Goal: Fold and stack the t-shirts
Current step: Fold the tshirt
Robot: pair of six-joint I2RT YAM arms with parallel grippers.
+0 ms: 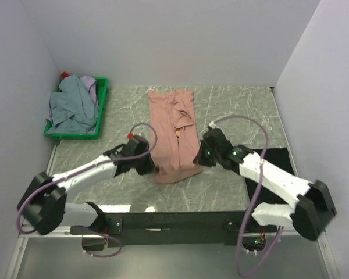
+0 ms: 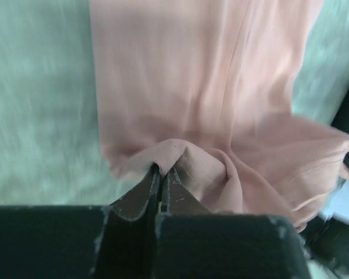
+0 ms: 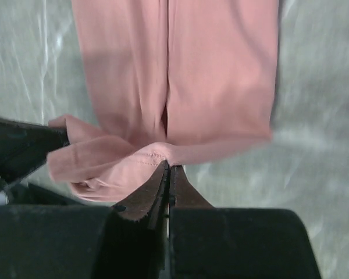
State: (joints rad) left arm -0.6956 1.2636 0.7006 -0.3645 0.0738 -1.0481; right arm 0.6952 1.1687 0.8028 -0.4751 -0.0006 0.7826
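A salmon-pink t-shirt (image 1: 173, 133) lies lengthwise in a narrow strip on the marbled table (image 1: 232, 104). The left gripper (image 1: 150, 167) and right gripper (image 1: 199, 158) meet its near corners. A green crate (image 1: 102, 110) at far left holds grey-blue and lavender shirts (image 1: 74, 106); a black shirt (image 1: 273, 160) lies under the right arm.

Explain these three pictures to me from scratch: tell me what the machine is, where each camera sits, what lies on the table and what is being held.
Two robot arms stand at the table's near edge. The overhead view looks down from above and behind them; the other two views come from cameras on each wrist. On the marble-patterned table lies a salmon-pink t-shirt, folded into a long strip. The left gripper and right gripper are each shut on its near hem. A green crate at far left holds more t-shirts. Something black lies beside the right arm.
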